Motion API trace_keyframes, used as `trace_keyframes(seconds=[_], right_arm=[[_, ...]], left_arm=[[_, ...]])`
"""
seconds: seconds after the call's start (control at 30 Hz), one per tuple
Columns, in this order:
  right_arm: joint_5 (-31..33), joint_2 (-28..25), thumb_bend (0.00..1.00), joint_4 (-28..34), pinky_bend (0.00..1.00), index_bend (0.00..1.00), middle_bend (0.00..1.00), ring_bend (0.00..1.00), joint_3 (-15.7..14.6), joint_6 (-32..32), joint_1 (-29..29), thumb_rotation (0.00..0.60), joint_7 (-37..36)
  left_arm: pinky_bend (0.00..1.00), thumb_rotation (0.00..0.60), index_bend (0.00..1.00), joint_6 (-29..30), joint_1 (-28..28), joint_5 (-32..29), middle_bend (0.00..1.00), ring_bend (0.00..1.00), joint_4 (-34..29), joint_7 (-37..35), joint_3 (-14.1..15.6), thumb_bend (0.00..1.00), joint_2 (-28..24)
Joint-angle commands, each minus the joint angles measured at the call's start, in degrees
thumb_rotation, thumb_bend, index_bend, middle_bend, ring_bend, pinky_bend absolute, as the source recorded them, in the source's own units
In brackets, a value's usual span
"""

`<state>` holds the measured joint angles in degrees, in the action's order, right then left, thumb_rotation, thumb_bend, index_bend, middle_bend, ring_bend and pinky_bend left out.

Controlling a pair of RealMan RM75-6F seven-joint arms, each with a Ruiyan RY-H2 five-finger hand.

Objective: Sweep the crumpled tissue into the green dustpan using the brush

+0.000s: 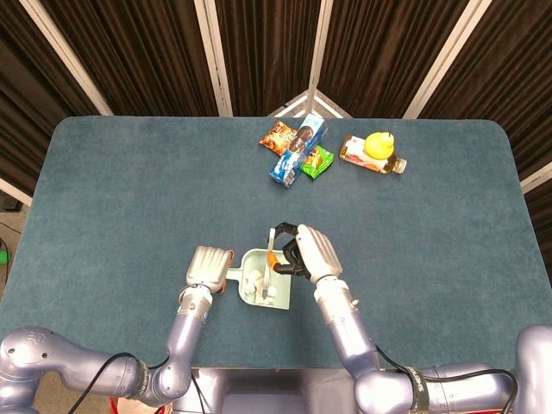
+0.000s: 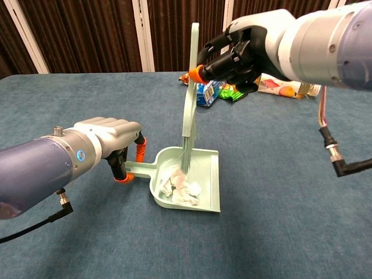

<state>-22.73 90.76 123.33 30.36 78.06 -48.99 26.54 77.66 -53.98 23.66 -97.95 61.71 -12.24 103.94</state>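
Note:
The green dustpan (image 2: 204, 177) (image 1: 278, 299) lies on the blue table near the front edge, with the crumpled tissue (image 2: 179, 185) (image 1: 254, 284) inside it. My left hand (image 2: 107, 135) (image 1: 210, 266) grips the dustpan's handle. My right hand (image 2: 247, 47) (image 1: 315, 252) holds the pale green brush (image 2: 189, 110) (image 1: 271, 255) nearly upright. Its bristles hang just over the pan's back, above the tissue.
At the table's far side lie a blue box (image 1: 298, 148) (image 2: 204, 92), snack packets (image 1: 278, 134) (image 2: 233, 91), and a bottle with a yellow pear on it (image 1: 377, 145). Dark curtains hang behind the table.

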Motion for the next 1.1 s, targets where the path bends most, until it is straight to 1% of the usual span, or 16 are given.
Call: trace_keyframes(seconds=[0.03, 0.1, 0.17, 0.2, 0.23, 0.27, 0.33, 0.4, 0.57, 0.7, 0.8, 0.9, 1.0, 1.1], right_arm=[[-0.4, -0.9, 0.51, 0.4, 0.91, 0.96, 0.96, 1.0, -0.5, 0.0, 0.2, 0.6, -0.1], [-0.7, -1.4, 0.51, 0.6, 0.91, 0.96, 0.96, 1.0, -0.8, 0.1, 0.3, 0.6, -0.2], [-1.0, -1.9, 0.51, 0.6, 0.91, 0.96, 0.96, 1.0, -1.3, 0.1, 0.6, 0.6, -0.4], [-1.1, -2.3, 0.51, 0.7, 0.91, 0.96, 0.96, 1.0, -1.5, 0.0, 0.8, 0.6, -0.6], [-1.3, -2.6, 0.51, 0.7, 0.91, 0.96, 0.96, 1.0, -1.7, 0.0, 0.9, 0.6, -0.7], [-1.4, -2.9, 0.51, 0.7, 0.91, 0.96, 0.96, 1.0, -1.9, 0.0, 1.0, 0.6, -0.8], [-1.7, -3.6, 0.51, 0.7, 0.91, 0.96, 0.96, 1.0, -2.3, -0.2, 1.3, 0.6, -1.0], [-2.0, -4.2, 0.51, 0.6, 0.91, 0.96, 0.96, 1.0, -2.7, -0.3, 1.5, 0.6, -1.1], [-3.6, -6.4, 0.51, -0.2, 0.91, 0.96, 0.96, 1.0, -3.9, -0.5, 2.4, 0.6, -1.1], [-6.3, -9.2, 0.51, -2.2, 0.91, 0.96, 0.96, 1.0, -5.9, -0.9, 4.0, 0.6, -1.2], [-8.3, -11.6, 0.51, -4.0, 0.91, 0.96, 0.96, 1.0, -8.2, -1.3, 6.1, 0.6, -1.9], [-13.0, -14.2, 0.51, -7.1, 0.91, 0.96, 0.96, 1.0, -11.6, -1.6, 8.2, 0.6, -1.7], [-17.0, -15.2, 0.51, -9.8, 0.91, 0.96, 0.96, 1.0, -13.8, -1.0, 9.4, 0.6, -1.4], [-21.6, -16.0, 0.51, -13.9, 0.91, 0.96, 0.96, 1.0, -17.3, -0.2, 11.1, 0.6, -0.4]], left_arm=[[0.98, 0.6, 0.58, 0.2, 0.1, 0.1, 1.0, 1.0, -0.3, 0.2, 0.2, 0.51, -0.1], [0.98, 0.6, 0.52, 0.2, 0.1, 0.2, 1.0, 1.0, -0.6, 0.3, 0.2, 0.41, -0.2], [0.98, 0.6, 0.43, 0.3, 0.1, 0.3, 1.0, 1.0, -1.0, 0.4, 0.2, 0.23, -0.5], [0.98, 0.6, 0.37, 0.4, 0.2, 0.2, 1.0, 1.0, -1.3, 0.6, 0.4, 0.1, -0.7], [0.98, 0.6, 0.32, 0.5, 0.2, 0.0, 1.0, 1.0, -1.6, 0.9, 0.4, 0.02, -0.9], [0.98, 0.6, 0.29, 0.6, 0.2, -0.1, 1.0, 1.0, -1.9, 1.0, 0.5, 0.0, -1.2], [0.98, 0.6, 0.24, 0.5, 0.5, 0.3, 0.99, 1.0, -2.6, 0.7, 0.6, 0.0, -1.9], [0.98, 0.6, 0.23, 0.4, 0.9, 1.0, 0.98, 0.99, -3.4, 0.0, 0.7, 0.0, -2.7], [0.98, 0.6, 0.21, 0.5, 2.6, 4.1, 0.97, 0.99, -6.6, -3.4, 0.7, 0.0, -6.4], [0.98, 0.6, 0.21, 0.5, 4.9, 8.2, 0.97, 0.99, -10.4, -7.6, 1.4, 0.0, -11.2], [0.98, 0.6, 0.21, 0.8, 7.1, 12.3, 0.97, 0.99, -13.1, -10.6, 2.9, 0.0, -15.8], [0.97, 0.6, 0.21, 0.7, 9.7, 17.5, 0.97, 0.98, -16.3, -14.2, 4.9, 0.0, -21.6], [0.96, 0.6, 0.21, 0.8, 11.5, 21.0, 0.96, 0.98, -17.7, -17.1, 6.1, 0.0, -25.0], [0.94, 0.6, 0.21, 1.0, 14.7, 25.4, 0.95, 0.97, -19.4, -22.6, 7.5, 0.0, -29.9]])
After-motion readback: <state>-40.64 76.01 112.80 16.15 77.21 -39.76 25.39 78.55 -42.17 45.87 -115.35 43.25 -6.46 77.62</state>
